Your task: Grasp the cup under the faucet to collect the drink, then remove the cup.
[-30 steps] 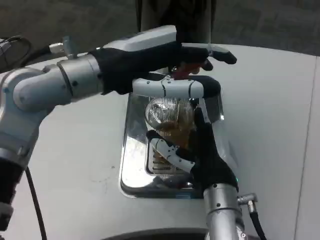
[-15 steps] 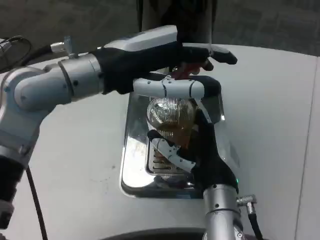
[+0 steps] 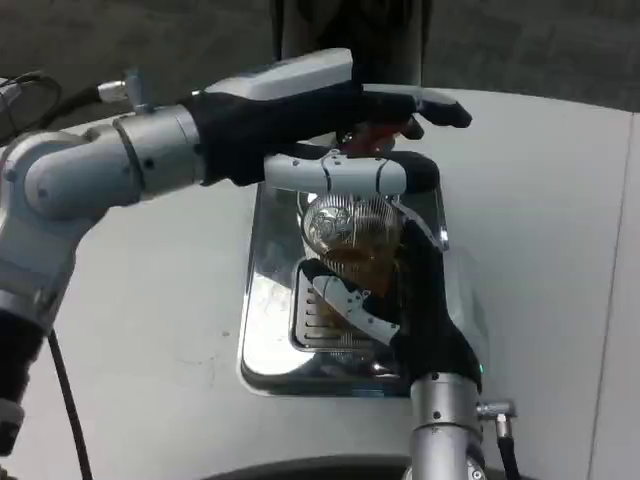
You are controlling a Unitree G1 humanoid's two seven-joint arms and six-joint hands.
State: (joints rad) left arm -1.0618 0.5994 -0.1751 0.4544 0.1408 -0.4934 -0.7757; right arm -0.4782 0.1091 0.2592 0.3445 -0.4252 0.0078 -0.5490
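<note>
Both hands are working: right hand (image 3: 415, 310) is gripping the cup (image 3: 352, 235) by its sides; left hand (image 3: 340, 130), just above, is pressing the faucet (image 3: 378, 135); filling, slippery, likely spill-prone.

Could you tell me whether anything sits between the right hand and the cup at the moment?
Nothing visible does: the right hand already grips the cup over the metal tray. The left hand hovers above the cup, at the red faucet lever.
</note>
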